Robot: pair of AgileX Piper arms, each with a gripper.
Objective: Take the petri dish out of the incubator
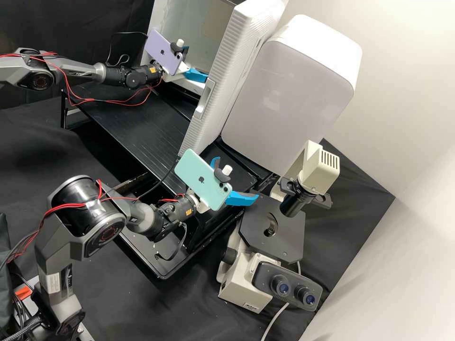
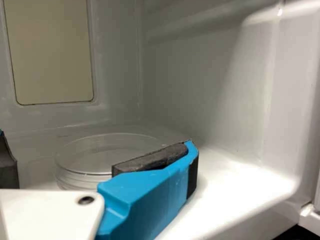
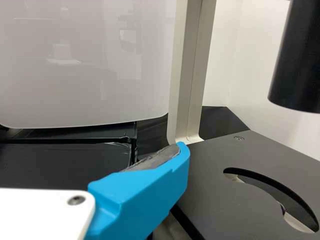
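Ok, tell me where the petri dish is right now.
In the left wrist view, the petri dish lies flat on the white floor inside the incubator, near the pale window panel, just ahead of the open left gripper.

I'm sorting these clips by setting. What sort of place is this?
Most likely a biology laboratory: there is a white incubator, a clear petri dish lying inside it, and a microscope beside it.
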